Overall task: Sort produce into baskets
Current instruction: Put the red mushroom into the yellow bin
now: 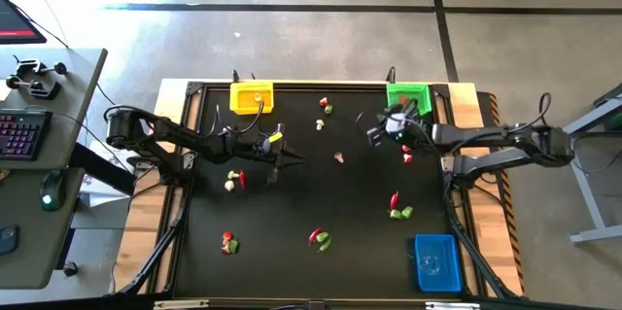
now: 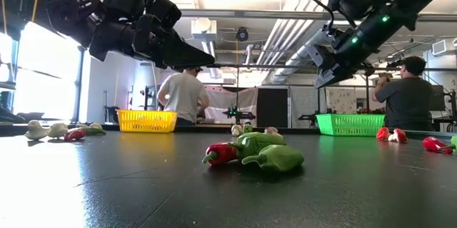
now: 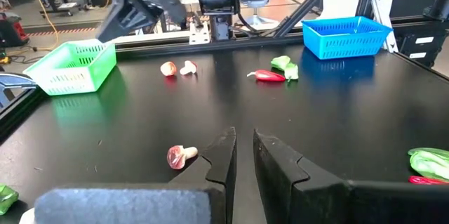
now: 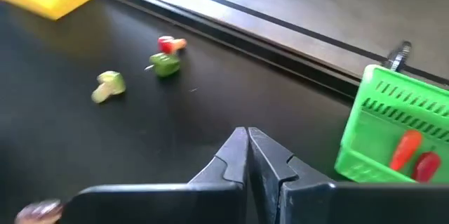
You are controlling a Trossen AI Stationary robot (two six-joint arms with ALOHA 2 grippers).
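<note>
Produce, loose on your table (image 1: 292,208): red chilli (image 1: 394,199), long axis running far edge to near edge, green chunks (image 1: 401,213) touching its near end, toward the right edge.

Yellow basket (image 1: 252,96) and green basket (image 1: 408,94): far edge, long sides along it. The green one holds red pieces (image 4: 414,155).

Blue basket (image 1: 436,261): near right corner, long axis toward you.

Right gripper (image 1: 373,135): fingers pressed together, empty, beside the green basket.

Left gripper (image 1: 282,159): fingers slightly parted, empty, left of centre.
</note>
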